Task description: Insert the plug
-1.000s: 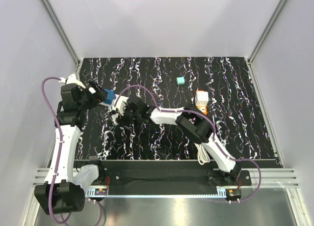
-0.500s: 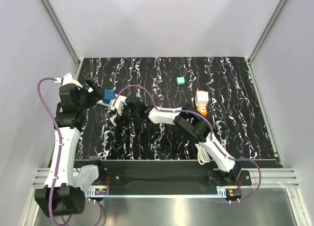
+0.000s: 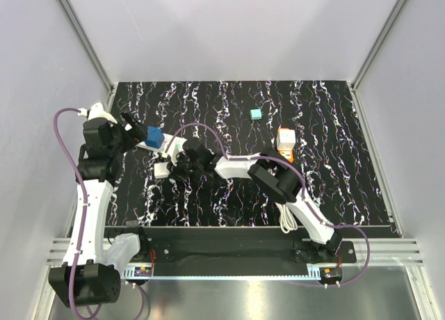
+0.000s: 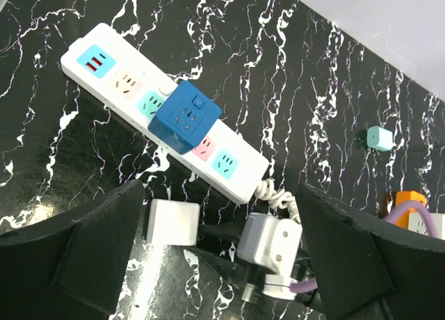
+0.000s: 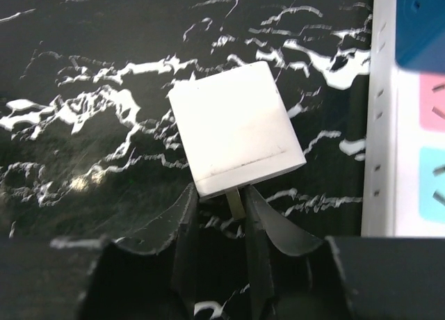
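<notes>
The plug point(image 5: 236, 129), a small white cube with metal prongs, lies on the black marbled mat point(image 5: 83, 69) just in front of a white strip point(image 5: 407, 160) with coloured sockets. My right gripper point(image 5: 221, 195) is shut on the plug's prong end, one prong showing between the fingers point(image 5: 186, 219). From above, the plug point(image 3: 161, 170) sits at the tip of the right gripper point(image 3: 174, 168). My left gripper point(image 4: 222, 257) hangs wide open above this spot, holding nothing, with the plug point(image 4: 174, 222) below it.
A blue adapter cube point(image 4: 184, 116) sits plugged into the white strip point(image 4: 104, 62). A tiny teal cube point(image 3: 256, 115) lies farther back. An orange power strip point(image 3: 286, 150) with a white block on it lies at the right, by the right arm's elbow.
The right gripper's jaws have closed from wide apart onto the plug's prong end, after sliding slightly nearer. The left arm has barely moved.
</notes>
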### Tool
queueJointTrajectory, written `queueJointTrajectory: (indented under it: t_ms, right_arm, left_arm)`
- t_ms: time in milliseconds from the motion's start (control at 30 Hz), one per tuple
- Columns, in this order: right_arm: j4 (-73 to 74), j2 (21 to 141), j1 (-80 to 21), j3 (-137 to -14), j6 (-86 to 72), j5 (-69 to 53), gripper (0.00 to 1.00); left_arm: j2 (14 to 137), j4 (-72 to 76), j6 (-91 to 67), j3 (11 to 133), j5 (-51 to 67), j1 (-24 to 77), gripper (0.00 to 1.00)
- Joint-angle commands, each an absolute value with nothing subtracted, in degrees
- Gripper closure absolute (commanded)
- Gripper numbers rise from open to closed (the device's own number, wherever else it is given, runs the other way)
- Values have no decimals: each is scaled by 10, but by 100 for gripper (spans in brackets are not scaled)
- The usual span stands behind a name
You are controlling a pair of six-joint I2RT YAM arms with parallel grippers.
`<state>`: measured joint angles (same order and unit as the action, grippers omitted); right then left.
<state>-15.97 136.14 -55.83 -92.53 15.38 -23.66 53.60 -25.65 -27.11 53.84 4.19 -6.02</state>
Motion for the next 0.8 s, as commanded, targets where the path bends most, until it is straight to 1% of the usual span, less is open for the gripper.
queueJointTrajectory:
  t_ms: [0,67,100,167,233,333,433,467,533,600,633,733,767]
  right_arm:
    - [-184,1313,-564,-890,145,-248,85]
    - [-186,1305,-564,-877,143,-252,91]
    - [-188,1296,-564,-872,141,-257,95]
    - [-194,1286,-564,-853,139,-259,100]
    - [-192,1268,-564,-833,132,-263,100]
    - [-169,1230,-564,-811,112,-269,100]
    - [-92,1186,-561,-811,70,-266,100]
    - [-48,1177,-558,-813,59,-273,100]
    - [-24,1152,-555,-803,26,-299,100]
    - [-18,1128,-547,-786,4,-319,100]
    - [-18,1119,-542,-767,4,-322,100]
    - [-18,1082,-520,-730,-33,-336,100]
    - [-19,1072,-512,-722,-40,-345,100]
  left_arm:
    - [520,-250,-251,536,59,-62,6]
    - [519,-256,-247,538,70,-62,6]
    - [519,-260,-245,537,74,-62,7]
    - [520,-263,-236,540,98,-62,8]
    - [531,-271,-225,546,119,-62,12]
    - [544,-283,-207,552,148,-62,13]
    - [550,-287,-174,562,171,-51,12]
    - [551,-287,-171,564,184,-49,14]
    - [553,-273,-162,572,206,-45,16]
    - [551,-238,-133,570,266,-41,18]
    - [549,-228,-101,568,313,-34,17]
    - [537,-200,-40,567,355,-10,14]
    - [534,-200,9,568,374,-5,14]
